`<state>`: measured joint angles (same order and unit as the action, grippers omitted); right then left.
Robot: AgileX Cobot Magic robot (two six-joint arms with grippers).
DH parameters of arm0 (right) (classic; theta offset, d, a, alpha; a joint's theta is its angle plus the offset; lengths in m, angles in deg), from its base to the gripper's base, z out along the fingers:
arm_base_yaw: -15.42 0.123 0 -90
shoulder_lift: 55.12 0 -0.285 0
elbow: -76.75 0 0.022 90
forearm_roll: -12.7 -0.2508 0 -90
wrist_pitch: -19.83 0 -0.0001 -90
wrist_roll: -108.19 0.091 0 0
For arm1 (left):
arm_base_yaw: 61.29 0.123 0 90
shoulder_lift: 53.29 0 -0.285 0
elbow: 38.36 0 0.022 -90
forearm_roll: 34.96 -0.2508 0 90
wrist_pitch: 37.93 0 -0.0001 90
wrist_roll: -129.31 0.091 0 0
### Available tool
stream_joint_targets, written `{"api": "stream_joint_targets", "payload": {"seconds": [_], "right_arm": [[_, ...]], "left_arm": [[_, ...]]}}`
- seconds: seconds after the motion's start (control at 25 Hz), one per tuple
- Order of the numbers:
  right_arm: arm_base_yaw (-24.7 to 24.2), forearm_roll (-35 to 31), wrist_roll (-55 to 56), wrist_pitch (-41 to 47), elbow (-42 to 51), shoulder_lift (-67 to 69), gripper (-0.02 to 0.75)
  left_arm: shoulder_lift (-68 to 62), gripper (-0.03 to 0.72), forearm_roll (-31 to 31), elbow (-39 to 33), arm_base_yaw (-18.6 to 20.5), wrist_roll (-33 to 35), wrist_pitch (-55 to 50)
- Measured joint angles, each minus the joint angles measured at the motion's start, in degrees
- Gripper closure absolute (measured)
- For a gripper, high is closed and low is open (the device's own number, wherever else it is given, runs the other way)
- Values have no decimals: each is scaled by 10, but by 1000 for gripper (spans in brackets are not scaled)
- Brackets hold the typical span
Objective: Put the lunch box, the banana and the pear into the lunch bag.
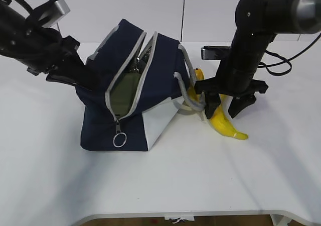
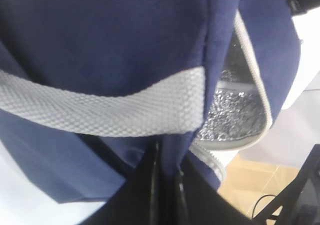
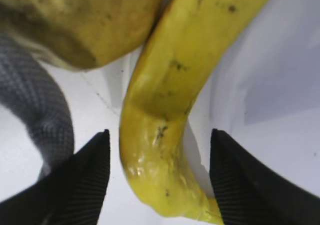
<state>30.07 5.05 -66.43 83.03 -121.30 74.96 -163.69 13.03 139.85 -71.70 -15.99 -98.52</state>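
Landmark: lunch bag [image 1: 131,93], navy with white end panel, standing on the white table [image 1: 160,181], zipper open along the top.

Nearest the camera, the metal ring pull [image 1: 119,140] hangs at the bag's front end. Just behind it, through the open mouth, a sage-green surface shows inside the bag, likely the lunch box [image 1: 123,93]; silver lining visible beyond.

To the right of the bag, the banana [image 1: 224,121] lies on the table, its near tip pointing away from the bag. The right gripper [image 1: 226,107] is lowered over it, jaws spread, one finger on each side of the fruit, not touching it in the wrist view.

The pear [image 3: 80,20] sits against the banana's bag-side flank, next to a grey webbing handle [image 1: 189,98].

On the bag's left, further back, the left gripper [image 1: 75,80] is clenched on the bag's fabric near a grey strap.
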Motion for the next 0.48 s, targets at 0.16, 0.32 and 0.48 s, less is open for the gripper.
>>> {"api": "stream_joint_targets", "payload": {"seconds": [0.16,0.32,0.48], "right_arm": [[0,3,0,-7,0,9,251],[0,3,-1,-10,0,12,282],[0,3,-2,-11,0,12,381]], "left_arm": [[0,692,-8,0,0,0,-1],[0,692,-10,0,0,0,-2],[0,692,-11,0,0,0,-2]]}}
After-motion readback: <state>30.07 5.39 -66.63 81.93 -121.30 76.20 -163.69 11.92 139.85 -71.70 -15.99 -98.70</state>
